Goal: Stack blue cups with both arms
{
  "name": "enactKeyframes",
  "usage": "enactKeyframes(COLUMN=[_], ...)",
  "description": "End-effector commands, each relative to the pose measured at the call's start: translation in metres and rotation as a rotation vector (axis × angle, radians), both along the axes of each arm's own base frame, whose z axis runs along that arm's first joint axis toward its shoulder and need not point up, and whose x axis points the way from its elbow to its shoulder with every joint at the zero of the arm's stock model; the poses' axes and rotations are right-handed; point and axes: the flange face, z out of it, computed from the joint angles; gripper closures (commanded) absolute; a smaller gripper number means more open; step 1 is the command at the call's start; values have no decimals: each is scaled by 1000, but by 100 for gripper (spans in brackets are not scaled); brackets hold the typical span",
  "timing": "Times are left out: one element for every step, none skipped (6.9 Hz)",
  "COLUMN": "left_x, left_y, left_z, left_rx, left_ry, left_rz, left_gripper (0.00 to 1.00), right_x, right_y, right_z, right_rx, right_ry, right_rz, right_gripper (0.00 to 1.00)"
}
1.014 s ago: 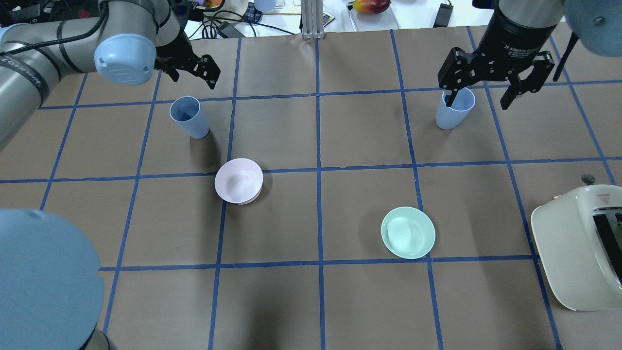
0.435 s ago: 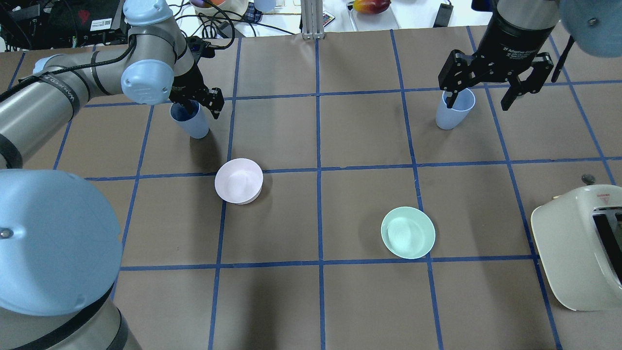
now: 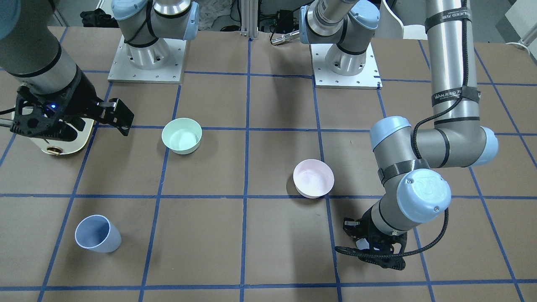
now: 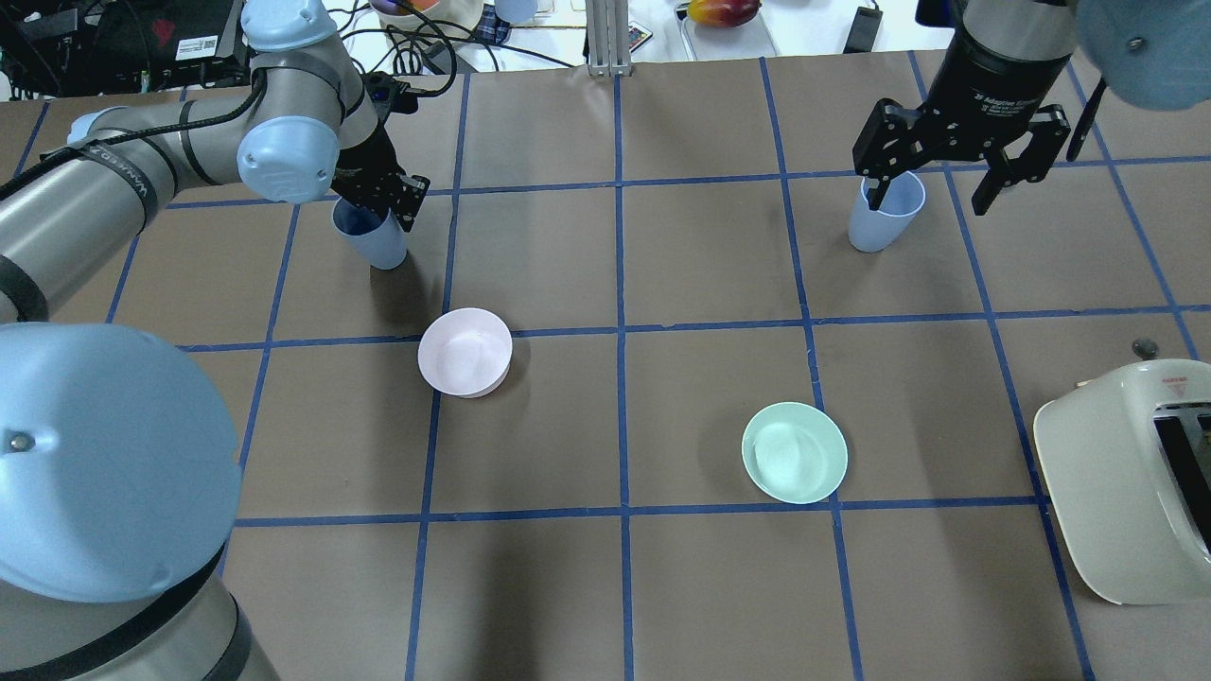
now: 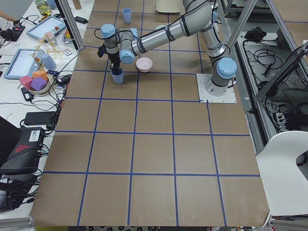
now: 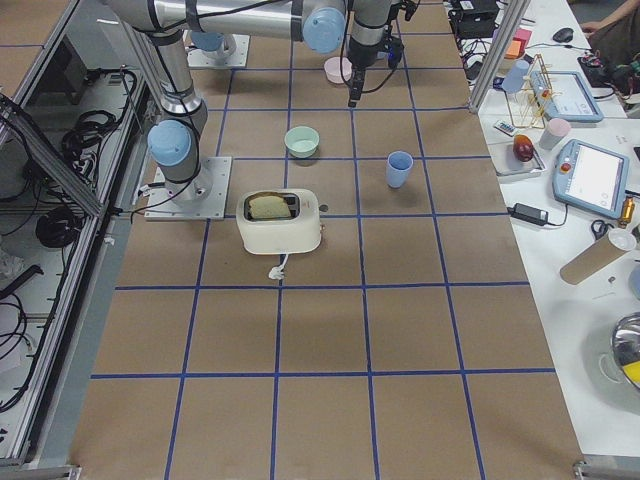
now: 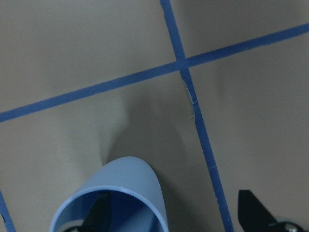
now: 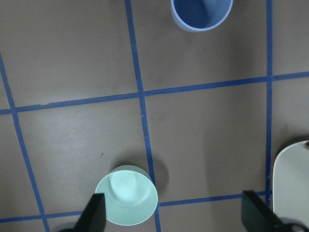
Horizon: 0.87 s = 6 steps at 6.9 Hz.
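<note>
Two pale blue cups stand upright on the table. The left cup (image 4: 371,241) is under my left gripper (image 4: 381,216), which is closing. In the left wrist view, one finger is inside the cup (image 7: 120,198) and the other outside its wall. My arm hides this cup in the front view. The right cup (image 4: 885,216) stands free, also seen in the front view (image 3: 97,233). My right gripper (image 4: 927,203) is open and empty, high above the table. In its wrist view the cup (image 8: 202,12) lies at the top edge, away from the fingers.
A pale pink bowl (image 4: 465,352) sits near the left cup. A mint-green bowl (image 4: 795,452) is at centre right. A cream toaster (image 4: 1126,482) stands at the right edge. The table is brown with blue tape lines.
My left gripper has come down from behind the left cup onto its rim, with one finger now inside. My right gripper has barely moved.
</note>
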Motion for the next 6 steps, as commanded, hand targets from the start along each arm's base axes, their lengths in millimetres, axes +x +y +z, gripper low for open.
enactKeyframes(left_x=[-52,-111,-177,-244,-297,-310], left_y=[-3,-2,14,46,73,82], left_z=[31,51,63,58,53,40], left_rx=[-62,-83,-91,-82,-82,-66], left_ry=[9,22,35,33,44,32], left_rz=[81,141,127,108,74,57], left_gripper=[100,100,100,100,100,100], right_x=[-3,-6,-13,-37,-76,-110], right_y=[-16,-26,-49,-74,-99,-111], right_z=[-4,-11,-29,-53,-79,-100], right_rx=[-55,-73,-114,-151,-169,-177], right_ry=[7,30,54,57,59,58], right_rz=[0,1,-4,-27,-3,38], right_gripper=[0,0,0,0,0,0])
